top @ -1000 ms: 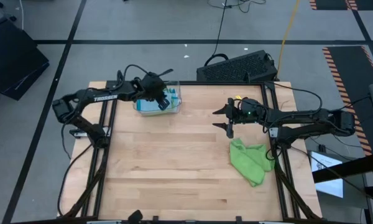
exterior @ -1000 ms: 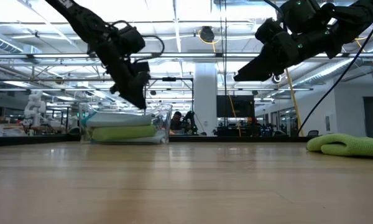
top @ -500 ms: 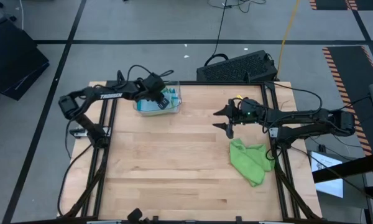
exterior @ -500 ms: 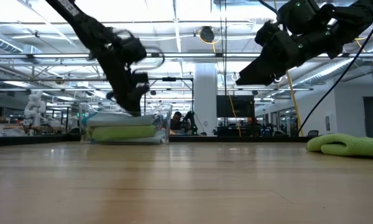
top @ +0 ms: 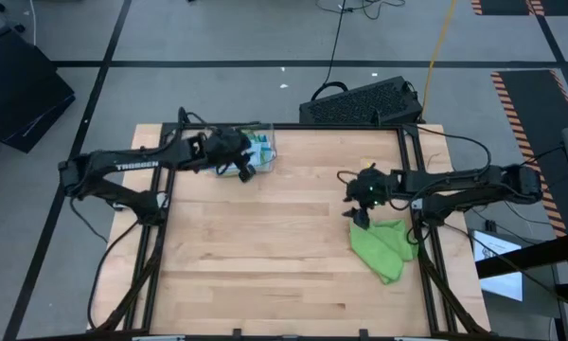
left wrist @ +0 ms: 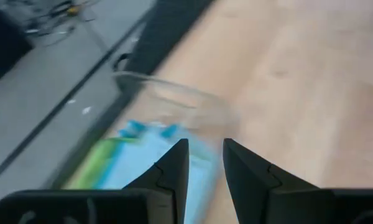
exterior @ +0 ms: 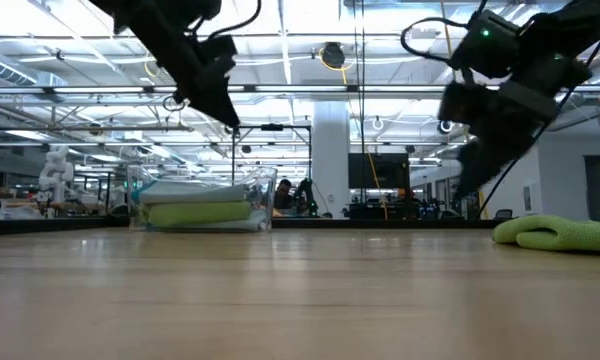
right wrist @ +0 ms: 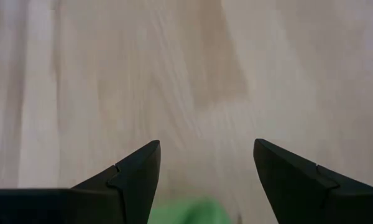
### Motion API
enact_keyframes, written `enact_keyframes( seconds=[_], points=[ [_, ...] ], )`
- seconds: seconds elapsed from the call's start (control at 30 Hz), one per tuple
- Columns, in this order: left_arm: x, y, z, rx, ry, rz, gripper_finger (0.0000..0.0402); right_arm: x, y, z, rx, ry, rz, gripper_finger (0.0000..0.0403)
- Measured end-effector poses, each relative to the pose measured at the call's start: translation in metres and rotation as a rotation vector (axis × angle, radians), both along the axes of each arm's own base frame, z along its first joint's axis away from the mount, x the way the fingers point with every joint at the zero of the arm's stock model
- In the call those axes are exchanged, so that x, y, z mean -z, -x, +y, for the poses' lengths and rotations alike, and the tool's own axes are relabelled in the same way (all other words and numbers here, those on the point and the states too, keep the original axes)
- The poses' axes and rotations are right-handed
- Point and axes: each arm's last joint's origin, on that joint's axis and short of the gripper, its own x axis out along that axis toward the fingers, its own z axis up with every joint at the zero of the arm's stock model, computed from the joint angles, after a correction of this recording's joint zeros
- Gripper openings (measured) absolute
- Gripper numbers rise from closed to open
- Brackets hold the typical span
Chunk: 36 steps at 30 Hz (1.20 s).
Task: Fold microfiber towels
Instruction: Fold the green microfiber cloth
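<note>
Light wooden table bearing a clear tray of folded towels at the far left and a crumpled green towel at the right edge.

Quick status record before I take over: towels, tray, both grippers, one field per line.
loose towel: lime green towel, crumpled on the table's right side
tray: clear tray at the far left, holding folded blue and green towels
left gripper: left gripper above the tray's edge, fingers narrowly apart, nothing between them
right gripper: right gripper open, empty, over the green towel's far left corner
folding: loose towel not yet grasped
</note>
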Motion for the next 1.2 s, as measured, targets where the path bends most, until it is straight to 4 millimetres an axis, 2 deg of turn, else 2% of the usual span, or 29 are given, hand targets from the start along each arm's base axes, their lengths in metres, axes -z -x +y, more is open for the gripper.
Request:
enact_keyframes(
  seconds=[0.2,0.33,0.47,0.73,0.87,1.0,1.2],
  points=[
    [0.004,-0.016,-0.059,0.129,0.043,-0.028,0.0101,0.002,0.018,0.015,0.059,0.098,0.169,0.0249],
    [0.001,-0.018,-0.098,0.126,0.014,-0.081,0.0101,-0.002,0.023,0.025,0.06,0.101,0.159,0.0249],
    [-0.001,-0.015,-0.125,0.099,0.0,-0.138,0.0102,-0.006,0.024,0.037,0.037,0.067,0.12,0.0249],
    [-0.002,-0.007,-0.167,0.181,0.021,-0.18,0.0102,-0.006,0.028,0.061,0.048,0.031,0.12,0.0249],
    [-0.002,-0.001,-0.185,0.233,0.037,-0.188,0.0102,-0.006,0.031,0.067,0.1,0.034,0.118,0.0249],
    [0.012,-0.002,-0.205,0.206,-0.011,-0.176,0.0102,-0.003,0.033,0.07,0.177,0.098,0.121,0.0249],
    [0.025,-0.007,-0.217,0.217,-0.038,-0.159,0.0102,0.025,0.046,0.072,0.173,0.124,0.192,0.0249]
  ],
)
